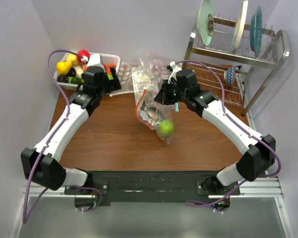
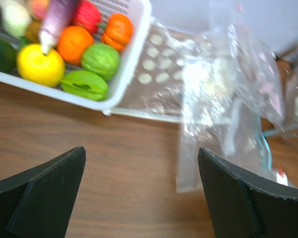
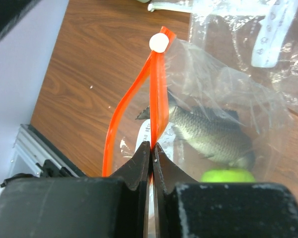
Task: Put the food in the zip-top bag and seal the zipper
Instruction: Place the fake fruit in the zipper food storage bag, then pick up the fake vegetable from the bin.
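Left fingers [image 2: 49,191]: spread wide, nothing gripped, near the basket [image 2: 133,57].
Right fingers [image 3: 138,171]: clamped on the zipper [image 3: 160,89] of the bag [image 3: 223,91].

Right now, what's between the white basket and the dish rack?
A heap of clear plastic bags lies in the stretch from basket to dish rack; the top view shows it.

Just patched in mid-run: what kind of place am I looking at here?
Probably a lab bench staged as a kitchen counter, not a real kitchen: a wooden table boxed in by plain walls, a metal dish rack holding plates, and a white basket of toy produce.
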